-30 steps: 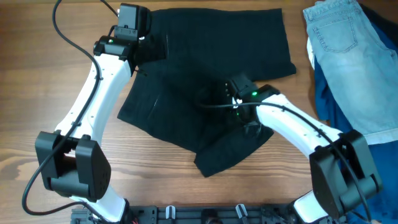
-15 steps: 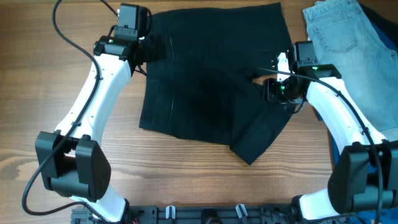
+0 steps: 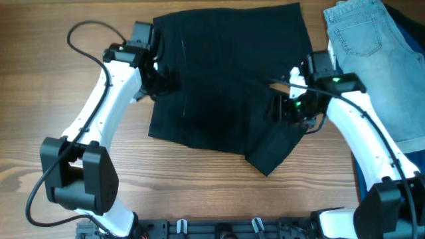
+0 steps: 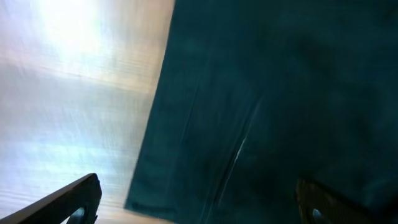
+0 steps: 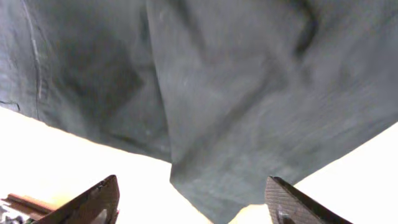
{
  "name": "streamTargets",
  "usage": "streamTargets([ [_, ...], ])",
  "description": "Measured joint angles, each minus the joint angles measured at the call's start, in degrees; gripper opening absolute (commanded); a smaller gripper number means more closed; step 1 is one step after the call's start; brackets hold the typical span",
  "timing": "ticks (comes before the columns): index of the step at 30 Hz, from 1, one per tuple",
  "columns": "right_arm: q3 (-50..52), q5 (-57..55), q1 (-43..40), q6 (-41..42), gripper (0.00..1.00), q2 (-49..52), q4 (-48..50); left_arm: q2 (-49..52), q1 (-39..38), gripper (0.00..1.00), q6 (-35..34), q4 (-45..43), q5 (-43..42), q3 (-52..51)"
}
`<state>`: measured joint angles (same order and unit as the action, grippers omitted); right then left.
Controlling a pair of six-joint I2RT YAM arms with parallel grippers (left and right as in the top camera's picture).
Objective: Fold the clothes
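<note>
While its two fingers (image 4: 74, 199) stand wide apart with nothing between them, the left gripper (image 4: 196, 185) hangs over the left edge of the black garment (image 4: 280, 93), where a seam runs along the cloth and the wooden table (image 4: 74, 93) shows beside it. The right gripper (image 5: 193, 182) is spread less wide, its fingers (image 5: 93, 202) empty, above a doubled-over flap of the same garment (image 5: 236, 93). From overhead, the left gripper (image 3: 158, 78) sits at the garment's (image 3: 219, 73) upper left side and the right gripper (image 3: 287, 107) at its right side, just above the flap, which pokes out toward the front edge of the table (image 3: 53, 99). The garment lies spread across the middle of the table. A pair of light blue jeans (image 3: 362, 33) rests at the far right corner, apart from the garment, on top of a darker blue cloth (image 3: 417, 40).
</note>
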<state>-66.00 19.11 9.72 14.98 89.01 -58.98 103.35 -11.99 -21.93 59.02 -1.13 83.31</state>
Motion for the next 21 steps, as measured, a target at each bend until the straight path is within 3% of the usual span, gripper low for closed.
streamTargets([
  [5,3.15,-4.09,4.85,15.02,0.73,-0.11,-0.28,0.33,0.0,0.99,-9.27,-0.13,-0.5,-8.5],
  [8,4.02,-5.75,6.88,20.24,0.74,-0.11,-0.2,0.37,0.0,0.91,-15.28,-0.33,-0.5,-12.39],
  [11,6.67,-6.32,8.74,21.51,0.73,-0.35,0.9,0.37,-0.02,0.78,-20.76,-1.51,-0.5,-15.26],
  [19,14.99,-6.54,11.63,21.44,0.73,-0.48,2.95,0.57,-2.36,0.7,-28.15,-10.99,-0.5,-23.41],
  [20,14.99,-6.54,11.63,21.44,0.73,-0.5,3.3,0.37,-2.67,0.62,-28.89,-12.09,-0.48,-23.98],
  [21,14.99,-6.54,11.63,21.42,0.73,-0.5,3.32,0.13,-2.8,0.4,-29.44,-13.25,-0.55,-24.52],
])
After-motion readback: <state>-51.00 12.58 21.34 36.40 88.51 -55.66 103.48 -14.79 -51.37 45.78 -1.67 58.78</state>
